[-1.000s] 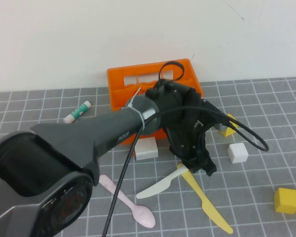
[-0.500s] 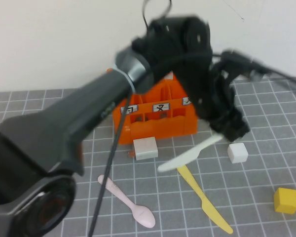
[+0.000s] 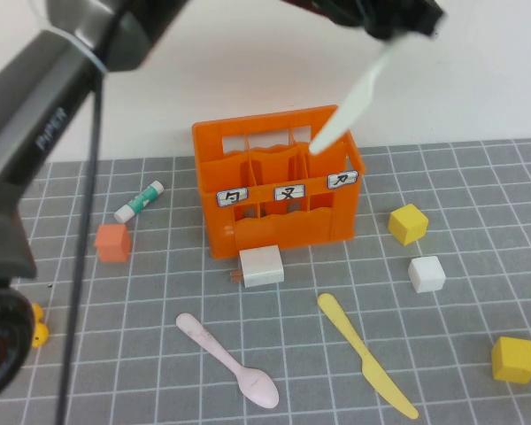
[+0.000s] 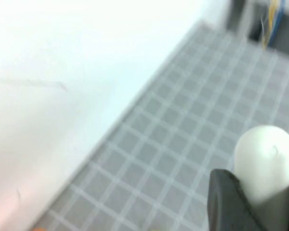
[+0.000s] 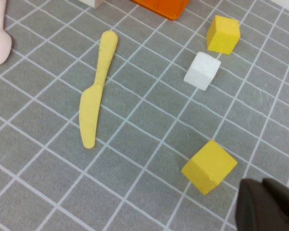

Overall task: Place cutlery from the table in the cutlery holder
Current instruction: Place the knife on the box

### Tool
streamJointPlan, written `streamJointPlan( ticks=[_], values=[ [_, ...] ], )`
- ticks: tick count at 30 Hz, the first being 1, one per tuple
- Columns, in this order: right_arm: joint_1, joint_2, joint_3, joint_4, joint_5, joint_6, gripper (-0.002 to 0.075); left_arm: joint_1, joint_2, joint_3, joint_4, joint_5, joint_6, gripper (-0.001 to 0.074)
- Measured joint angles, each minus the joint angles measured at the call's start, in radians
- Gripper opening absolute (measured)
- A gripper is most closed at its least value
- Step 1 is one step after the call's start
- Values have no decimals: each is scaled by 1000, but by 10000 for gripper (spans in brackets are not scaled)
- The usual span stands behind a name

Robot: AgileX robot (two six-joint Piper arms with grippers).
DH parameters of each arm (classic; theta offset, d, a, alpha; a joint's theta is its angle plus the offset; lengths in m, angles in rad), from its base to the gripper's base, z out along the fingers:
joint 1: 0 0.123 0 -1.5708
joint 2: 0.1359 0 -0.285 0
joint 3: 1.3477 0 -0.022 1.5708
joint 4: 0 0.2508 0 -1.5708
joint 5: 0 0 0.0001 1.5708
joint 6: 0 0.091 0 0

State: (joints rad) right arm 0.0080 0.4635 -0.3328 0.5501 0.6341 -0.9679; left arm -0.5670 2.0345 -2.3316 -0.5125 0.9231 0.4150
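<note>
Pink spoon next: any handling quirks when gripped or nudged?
The pink spoon lies flat on the table; thin, probably light, may slide when nudged. Low profile leaves little to pinch. Left gripper holds the white knife; right gripper idles.

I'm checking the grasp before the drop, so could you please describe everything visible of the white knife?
The white knife is a thin, plain plastic piece, held by its handle in the left gripper at the top of the high view. It hangs tilted in the air, blade tip pointing down over the right compartment of the orange cutlery holder. Whether the tip touches the holder cannot be told.
</note>
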Motion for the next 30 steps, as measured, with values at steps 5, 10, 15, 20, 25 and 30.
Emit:
streamJointPlan(
  ticks=[5, 10, 15, 20, 25, 30],
  values=[
    [0, 0, 0, 2, 0, 0, -3, 94, 15, 14, -268, -102, 172, 193],
    [0, 0, 0, 2, -2, 0, -3, 165, 54, 59, -651, -151, 467, 193],
    [0, 0, 0, 2, -2, -8, -3, 207, 109, 127, -985, -87, 779, 193],
    [0, 0, 0, 2, -4, -18, -3, 234, 144, 174, -1125, 16, 922, 193],
    [0, 0, 0, 3, -4, -18, -3, 240, 162, 180, -1127, 29, 1047, 193],
    [0, 0, 0, 4, -4, -19, -3, 240, 193, 180, -1121, 44, 1077, 193]
  ],
)
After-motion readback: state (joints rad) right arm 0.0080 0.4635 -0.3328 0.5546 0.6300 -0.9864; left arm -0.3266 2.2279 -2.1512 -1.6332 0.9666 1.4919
